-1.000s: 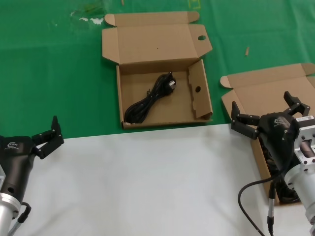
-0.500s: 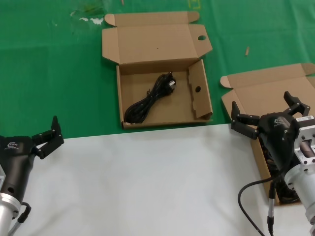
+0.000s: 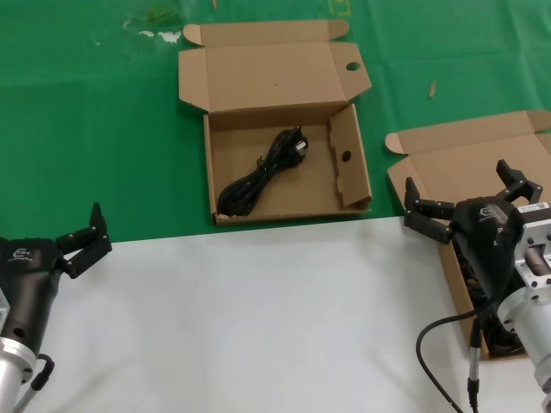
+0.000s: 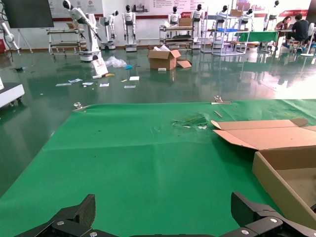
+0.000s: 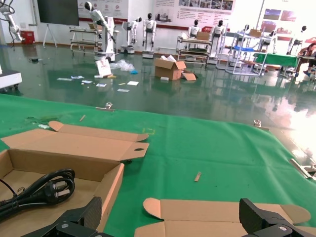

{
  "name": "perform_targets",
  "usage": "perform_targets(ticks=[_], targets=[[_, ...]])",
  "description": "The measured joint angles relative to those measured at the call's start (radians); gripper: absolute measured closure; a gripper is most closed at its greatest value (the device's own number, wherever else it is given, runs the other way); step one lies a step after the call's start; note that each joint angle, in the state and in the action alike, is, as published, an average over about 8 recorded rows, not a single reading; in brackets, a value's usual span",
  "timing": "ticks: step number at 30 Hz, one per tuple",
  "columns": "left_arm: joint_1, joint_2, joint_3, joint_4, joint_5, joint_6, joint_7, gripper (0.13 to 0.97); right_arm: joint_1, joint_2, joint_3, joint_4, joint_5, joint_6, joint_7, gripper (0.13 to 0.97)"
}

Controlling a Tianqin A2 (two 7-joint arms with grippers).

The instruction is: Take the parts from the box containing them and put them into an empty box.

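One cord [image 3: 260, 175], two boxes [image 3: 284, 168] [image 3: 465, 176], two open-fingered grippers [image 3: 79, 241] [image 3: 472, 200]

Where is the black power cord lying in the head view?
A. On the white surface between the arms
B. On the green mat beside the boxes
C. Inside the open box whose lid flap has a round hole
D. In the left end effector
C: the power cord lies on the floor of the open box whose lid flap has a round hole, touching neither end effector.
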Motion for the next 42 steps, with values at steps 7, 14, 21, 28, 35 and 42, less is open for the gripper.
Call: perform_targets(ticks=[7,14,21,28,35,42], targets=[[0.000,0.000,0.000,0.000,0.000,0.000,0.000,0.132,0.000,0.000,0.000,0.000,0.000,0.000,0.000,0.129],[0.000,0.000,0.000,0.000,0.000,0.000,0.000,0.132,0.000,0.000,0.000,0.000,0.000,0.000,0.000,0.129],[0.000,0.000,0.000,0.000,0.000,0.000,0.000,0.132,0.000,0.000,0.000,0.000,0.000,0.000,0.000,0.129],[0.000,0.000,0.000,0.000,0.000,0.000,0.000,0.132,0.000,0.000,0.000,0.000,0.000,0.000,0.000,0.129],[0.000,0.000,0.000,0.000,0.000,0.000,-0.001,0.132,0.000,0.000,0.000,0.000,0.000,0.000,0.000,0.129],[0.000,0.000,0.000,0.000,0.000,0.000,0.000,0.132,0.000,0.000,0.000,0.000,0.000,0.000,0.000,0.129]])
